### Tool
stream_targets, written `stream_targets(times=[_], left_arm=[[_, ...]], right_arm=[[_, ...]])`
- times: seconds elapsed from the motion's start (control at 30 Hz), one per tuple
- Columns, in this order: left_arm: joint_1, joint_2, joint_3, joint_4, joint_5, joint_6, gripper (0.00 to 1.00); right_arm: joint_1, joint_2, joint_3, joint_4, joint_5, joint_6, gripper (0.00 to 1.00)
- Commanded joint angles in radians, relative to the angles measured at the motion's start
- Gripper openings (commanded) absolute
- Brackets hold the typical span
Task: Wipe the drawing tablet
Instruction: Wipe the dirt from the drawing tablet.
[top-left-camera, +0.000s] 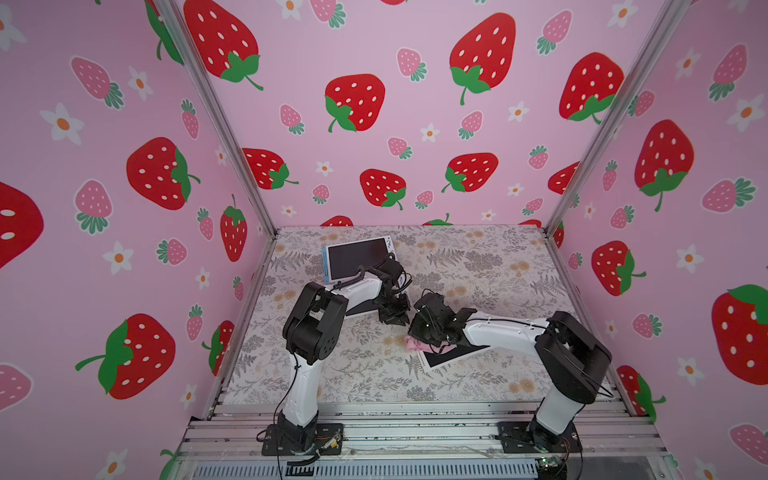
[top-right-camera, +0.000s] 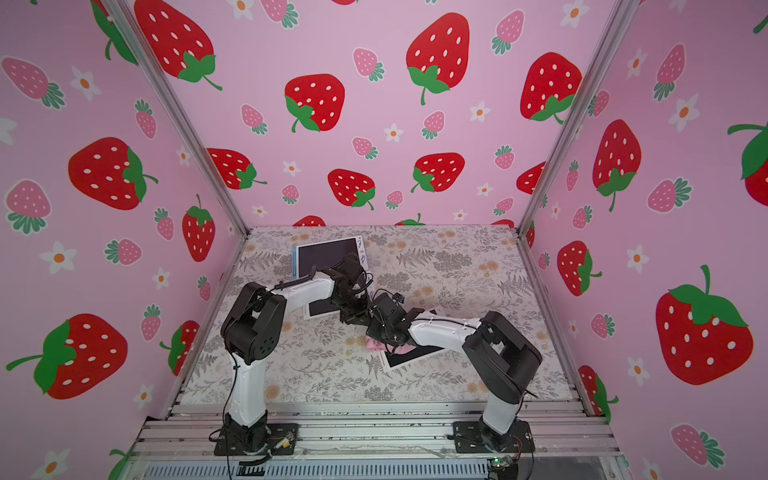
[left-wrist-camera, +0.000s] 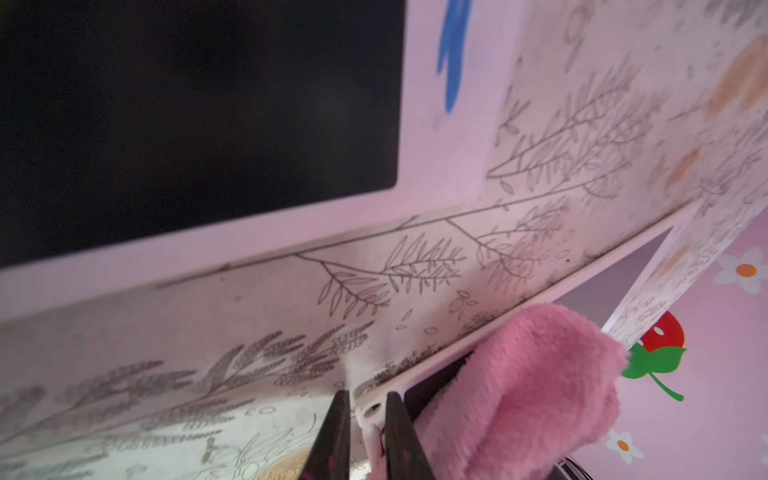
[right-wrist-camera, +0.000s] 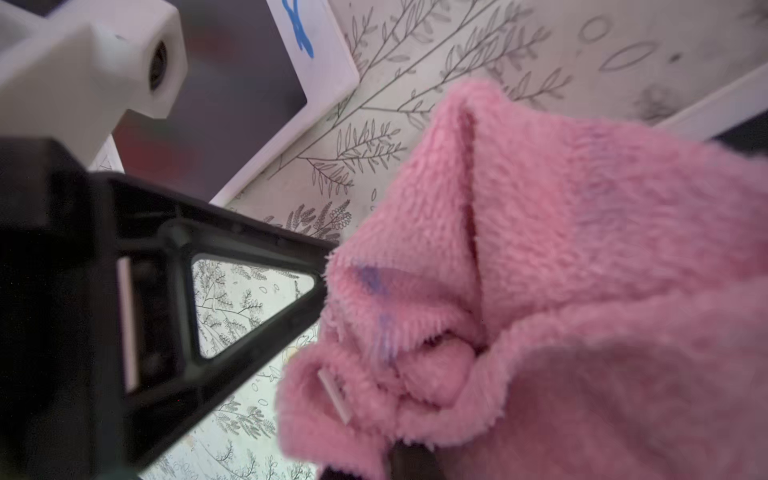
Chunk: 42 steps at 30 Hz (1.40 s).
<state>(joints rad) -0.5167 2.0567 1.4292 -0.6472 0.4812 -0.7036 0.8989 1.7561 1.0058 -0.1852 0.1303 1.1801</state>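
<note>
Where the 2 arms meet: drawing tablet (top-left-camera: 451, 356) lies on the floral table (top-left-camera: 374, 374), near centre.
Right gripper (top-left-camera: 432, 341): clamped on a bunched pink cloth (top-left-camera: 415, 344) at the tablet's corner.
Left gripper (left-wrist-camera: 368, 394): fingers (left-wrist-camera: 332, 436) narrowly apart astride that white corner; whether they pinch it cannot be told.

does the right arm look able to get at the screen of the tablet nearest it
Probably yes: the right end effector holds the pink cloth on that tablet's edge, and its visible screen is bare; the left end effector crowds one corner.
</note>
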Motion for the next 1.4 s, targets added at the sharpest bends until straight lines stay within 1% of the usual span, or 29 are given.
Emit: stream_targets(times=[0.0, 0.03, 0.07, 0.1, 0.17, 0.3, 0.33, 0.4, 0.47, 0.53, 0.6, 0.67, 0.7, 0.77, 0.87, 0.9, 0.97, 1.03, 1.13, 1.2, 1.23, 1.3, 1.37], left_arm=[[-0.024, -0.103, -0.027, -0.032, -0.036, 0.009, 0.22], [-0.028, -0.136, -0.050, -0.035, -0.052, 0.006, 0.21], [-0.033, -0.173, -0.078, -0.032, -0.068, 0.004, 0.21], [-0.039, -0.205, -0.105, -0.030, -0.081, 0.006, 0.22], [-0.051, -0.274, -0.163, -0.025, -0.112, 0.016, 0.21], [-0.065, -0.389, -0.279, 0.048, -0.110, 0.024, 0.21], [-0.070, -0.410, -0.296, 0.057, -0.117, 0.024, 0.22], [-0.075, -0.443, -0.321, 0.087, -0.103, 0.023, 0.25], [-0.089, -0.451, -0.317, 0.093, -0.093, 0.035, 0.30], [-0.114, -0.440, -0.298, 0.080, -0.108, 0.044, 0.33], [-0.138, -0.429, -0.283, 0.090, -0.117, 0.041, 0.36], [-0.166, -0.420, -0.256, 0.100, -0.134, 0.039, 0.39], [-0.179, -0.412, -0.239, 0.095, -0.147, 0.044, 0.41], [-0.206, -0.383, -0.199, 0.072, -0.176, 0.050, 0.42], [-0.234, -0.333, -0.166, 0.068, -0.196, 0.050, 0.45], [-0.243, -0.309, -0.155, 0.060, -0.205, 0.054, 0.46], [-0.263, -0.245, -0.113, 0.018, -0.240, 0.075, 0.46], [-0.282, -0.207, -0.082, -0.006, -0.288, 0.099, 0.47], [-0.301, -0.137, -0.026, -0.074, -0.338, 0.126, 0.47], [-0.313, -0.112, -0.017, -0.098, -0.384, 0.136, 0.45], [-0.316, -0.109, -0.026, -0.091, -0.385, 0.134, 0.44], [-0.317, -0.098, -0.043, -0.070, -0.369, 0.129, 0.42], [-0.319, -0.074, -0.037, -0.076, -0.367, 0.132, 0.35]], right_arm=[[0.008, -0.010, -0.053, -0.028, -0.087, 0.060, 0.14], [0.006, -0.027, -0.078, -0.016, -0.095, 0.078, 0.27], [0.003, -0.042, -0.092, -0.008, -0.106, 0.087, 0.38], [0.000, -0.055, -0.099, 0.000, -0.116, 0.090, 0.45], [-0.012, -0.085, -0.090, -0.002, -0.134, 0.092, 0.56], [-0.045, -0.130, -0.019, -0.085, -0.187, 0.078, 0.64], [-0.051, -0.143, 0.003, -0.118, -0.202, 0.078, 0.65], [-0.055, -0.167, 0.057, -0.230, -0.195, 0.069, 0.67], [-0.058, -0.188, 0.110, -0.358, -0.170, 0.057, 0.70], [-0.065, -0.207, 0.134, -0.448, -0.151, 0.051, 0.72], [-0.083, -0.223, 0.135, -0.500, -0.157, 0.041, 0.73], [-0.104, -0.254, 0.105, -0.513, -0.176, 0.043, 0.75], [-0.113, -0.275, 0.090, -0.517, -0.177, 0.050, 0.78], [-0.132, -0.331, 0.055, -0.529, -0.159, 0.058, 0.80], [-0.167, -0.387, -0.004, -0.567, -0.147, 0.054, 0.80], [-0.175, -0.400, -0.032, -0.562, -0.149, 0.054, 0.79], [-0.185, -0.421, -0.092, -0.548, -0.146, 0.043, 0.73], [-0.188, -0.428, -0.134, -0.560, -0.139, 0.035, 0.73], [-0.189, -0.430, -0.191, -0.544, -0.161, 0.046, 0.67], [-0.186, -0.433, -0.230, -0.515, -0.177, 0.069, 0.65], [-0.186, -0.436, -0.259, -0.486, -0.189, 0.087, 0.64], [-0.187, -0.432, -0.301, -0.413, -0.215, 0.109, 0.58], [-0.187, -0.411, -0.313, -0.372, -0.235, 0.115, 0.57]])
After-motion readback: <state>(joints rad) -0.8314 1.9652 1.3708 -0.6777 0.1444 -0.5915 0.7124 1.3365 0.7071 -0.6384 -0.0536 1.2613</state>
